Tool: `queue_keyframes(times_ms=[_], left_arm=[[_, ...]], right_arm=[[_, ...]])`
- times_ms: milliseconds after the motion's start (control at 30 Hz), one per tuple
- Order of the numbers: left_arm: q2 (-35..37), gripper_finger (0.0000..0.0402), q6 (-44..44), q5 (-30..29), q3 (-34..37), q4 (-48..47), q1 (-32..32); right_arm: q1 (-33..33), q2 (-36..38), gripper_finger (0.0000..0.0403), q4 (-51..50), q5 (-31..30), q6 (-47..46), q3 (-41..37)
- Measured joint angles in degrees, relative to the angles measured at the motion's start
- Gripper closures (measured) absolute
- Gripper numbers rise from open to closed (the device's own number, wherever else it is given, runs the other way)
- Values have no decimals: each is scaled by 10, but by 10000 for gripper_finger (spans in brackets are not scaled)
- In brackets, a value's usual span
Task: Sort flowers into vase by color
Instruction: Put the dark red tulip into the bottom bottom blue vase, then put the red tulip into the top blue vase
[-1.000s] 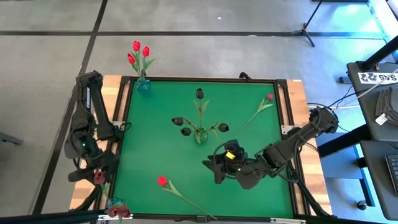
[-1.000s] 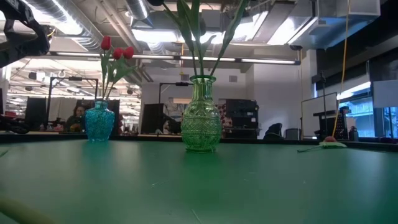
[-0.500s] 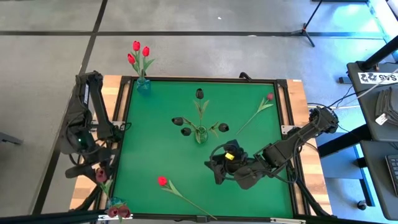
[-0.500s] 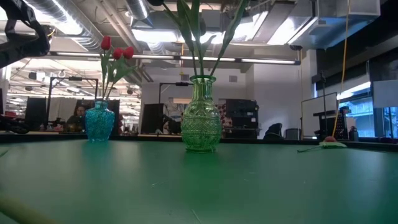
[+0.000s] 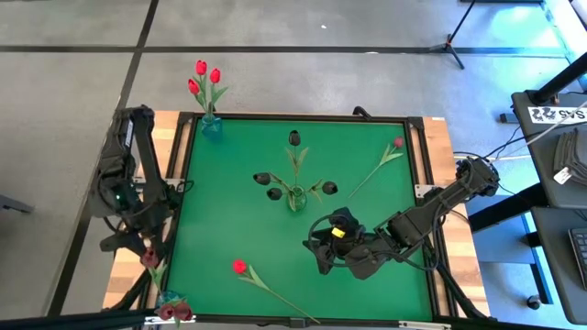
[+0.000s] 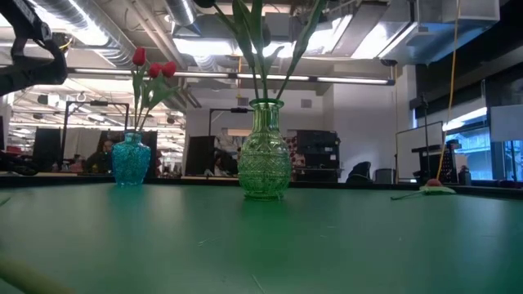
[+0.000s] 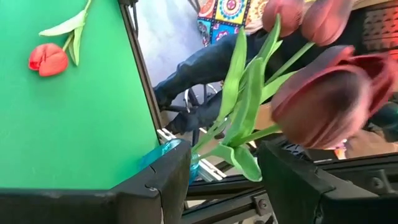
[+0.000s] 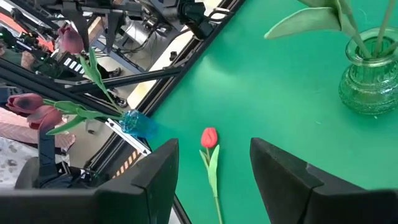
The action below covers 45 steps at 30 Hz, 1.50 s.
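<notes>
Left wrist view: left hand (image 7: 224,180) open around maroon tulip (image 7: 326,99).

A flat bright green table mat (image 5: 229,211) carries a clear green cut-pattern glass vase (image 6: 263,162) of near-black tulips (image 5: 274,193). A small turquoise-blue glass vase (image 6: 131,160) holds bright red tulips (image 5: 201,68). A loose tulip (image 5: 239,267) is red with a green stem; maroon tulips (image 7: 323,102) show green leaves.
</notes>
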<state>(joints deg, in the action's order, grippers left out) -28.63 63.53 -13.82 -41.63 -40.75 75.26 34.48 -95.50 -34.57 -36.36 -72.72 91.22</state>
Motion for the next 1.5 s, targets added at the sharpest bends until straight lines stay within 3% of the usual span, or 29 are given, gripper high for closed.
queue_keyframes(times_ms=[300,400,533,767,900,1033,1167,1333,1500], left_arm=[[44,217,-24,-30,-26,-35,0],[51,217,-49,-97,-51,-90,0],[56,217,-78,-234,-48,-122,-1],[49,217,-87,-302,42,-36,-29],[16,217,-109,-309,93,44,-69],[-22,217,-114,-310,111,58,-131],[-68,217,-135,-259,123,100,-196],[-122,217,-135,-250,143,170,-268],[-180,217,-173,-187,167,259,-294]], right_arm=[[0,12,205,1,-3,14,0],[0,33,205,-9,-16,24,0],[0,51,205,-51,-21,16,0],[4,11,205,-81,30,-13,0],[3,-8,205,-85,23,-19,0],[-1,-49,205,-46,50,23,0],[0,-104,205,51,94,99,0],[-4,-165,205,150,119,149,0],[-4,-208,205,213,145,163,5]])
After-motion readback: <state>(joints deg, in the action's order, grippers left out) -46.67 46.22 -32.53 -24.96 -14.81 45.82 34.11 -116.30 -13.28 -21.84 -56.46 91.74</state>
